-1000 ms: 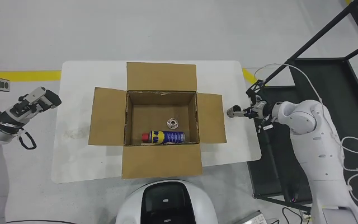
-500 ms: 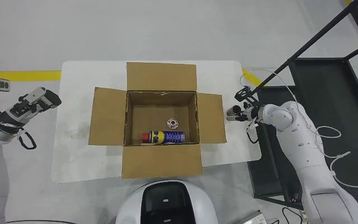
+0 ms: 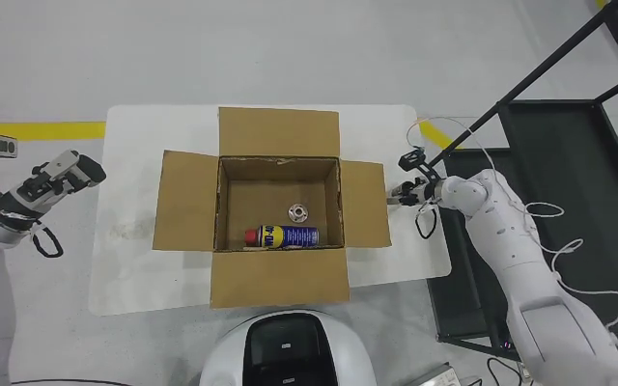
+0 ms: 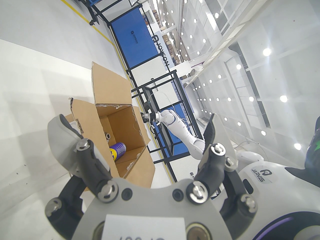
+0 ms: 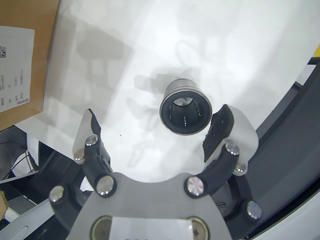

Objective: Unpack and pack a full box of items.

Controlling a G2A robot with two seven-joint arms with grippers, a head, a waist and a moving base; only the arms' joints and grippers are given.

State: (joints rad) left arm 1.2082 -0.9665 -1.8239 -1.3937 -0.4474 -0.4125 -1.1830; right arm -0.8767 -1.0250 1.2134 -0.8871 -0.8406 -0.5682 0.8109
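Open cardboard box [image 3: 280, 130] at the centre of the white worktop [image 3: 135, 193], all four flaps folded outward. Inside, a blue-and-yellow spray can [image 3: 281, 235] lies on its side against the wall nearest the robot, and a small flanged metal fitting [image 3: 297, 209] rests near the middle of the floor, apart from the can. The right end effector [image 3: 396, 195] is positioned over the worktop just beyond the box's right-hand flap, its fingers spread wide and gripping nothing. Between them a linear bearing [image 5: 185, 116], a steel sleeve with a black bore and rows of small balls, sits on the worktop with its bore facing the end effector. It is just beside one ribbed pad [image 5: 220, 126], and contact there cannot be told. A white printed label [image 5: 15, 68] marks the flap's outer face. The left end effector [image 3: 63, 174] is held off the worktop's left edge, well apart from the box, also open and empty.
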